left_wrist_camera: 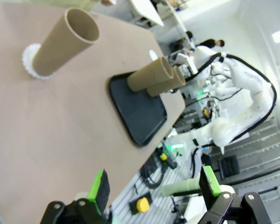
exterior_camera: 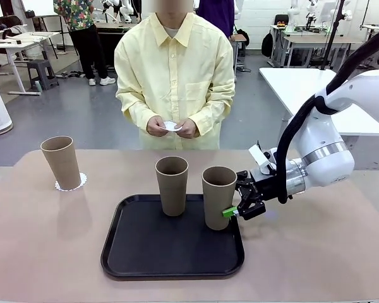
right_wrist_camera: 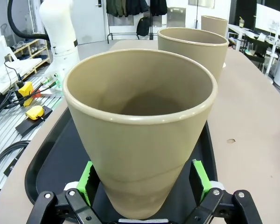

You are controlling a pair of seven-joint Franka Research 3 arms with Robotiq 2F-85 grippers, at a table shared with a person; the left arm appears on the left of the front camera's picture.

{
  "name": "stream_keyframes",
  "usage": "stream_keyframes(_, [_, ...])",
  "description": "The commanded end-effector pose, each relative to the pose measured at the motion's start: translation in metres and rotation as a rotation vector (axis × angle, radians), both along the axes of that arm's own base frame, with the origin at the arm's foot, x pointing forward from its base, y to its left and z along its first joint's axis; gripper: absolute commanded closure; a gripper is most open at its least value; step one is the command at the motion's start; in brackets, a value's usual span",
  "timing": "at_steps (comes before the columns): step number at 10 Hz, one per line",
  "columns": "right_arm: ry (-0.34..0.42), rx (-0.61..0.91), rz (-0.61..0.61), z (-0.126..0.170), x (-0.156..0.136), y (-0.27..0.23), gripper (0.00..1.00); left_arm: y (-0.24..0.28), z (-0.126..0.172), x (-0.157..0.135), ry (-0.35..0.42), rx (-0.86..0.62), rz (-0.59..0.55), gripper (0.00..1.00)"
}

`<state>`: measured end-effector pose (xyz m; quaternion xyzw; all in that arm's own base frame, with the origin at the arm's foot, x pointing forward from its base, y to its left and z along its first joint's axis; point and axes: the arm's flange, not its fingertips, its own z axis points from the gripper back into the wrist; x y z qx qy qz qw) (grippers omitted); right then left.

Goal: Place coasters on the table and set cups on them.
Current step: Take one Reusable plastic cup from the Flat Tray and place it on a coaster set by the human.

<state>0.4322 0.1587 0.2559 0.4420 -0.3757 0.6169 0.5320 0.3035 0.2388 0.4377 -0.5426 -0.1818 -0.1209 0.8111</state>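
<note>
While my right gripper (right_wrist_camera: 142, 182) stands wide open, its pads (right_wrist_camera: 86, 179) flank the nearest cup (right_wrist_camera: 140, 135) low down on the black tray (right_wrist_camera: 51, 158); a second cup (right_wrist_camera: 193, 46) stands just beyond, a third cup (right_wrist_camera: 214, 23) farther ahead on a coaster (exterior_camera: 81, 183).

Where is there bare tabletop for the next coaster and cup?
Free: the table's left front, between the coastered cup and the tray; the far strip between tray and person; the right front corner. Crowded: the tray's right end, where the open right gripper straddles a cup.
</note>
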Motion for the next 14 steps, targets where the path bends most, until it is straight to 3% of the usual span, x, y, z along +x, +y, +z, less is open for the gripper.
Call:
stream_keyframes(1, [0.011,0.037,-0.022,-0.004,0.007,0.012,0.00,0.000,0.002,-0.001,-0.005,-0.009,0.001,0.00])
stream_keyframes(7, [0.083,0.075,0.024,-0.005,0.004,0.017,0.00,0.000,0.002,-0.001,-0.005,-0.009,0.001,0.00])
stream_keyframes(8, [0.086,0.090,0.058,-0.006,0.003,0.017,0.10,0.000,0.002,-0.001,-0.005,-0.009,0.001,0.00])
stream_keyframes(9, [0.090,0.093,0.061,-0.006,0.004,0.016,0.59,0.000,0.002,-0.001,-0.005,-0.009,0.001,0.00])
stream_keyframes(10, [0.093,0.091,0.068,-0.007,0.004,0.016,0.69,0.000,0.002,-0.001,-0.005,-0.009,0.001,0.00])
stream_keyframes(11, [0.095,0.090,0.068,-0.008,0.004,0.017,1.00,0.000,0.002,-0.001,-0.005,-0.009,0.001,0.00])
stream_keyframes(14, [0.096,0.068,0.006,0.011,-0.006,0.008,1.00,0.000,0.002,-0.001,-0.005,-0.009,0.001,0.00])
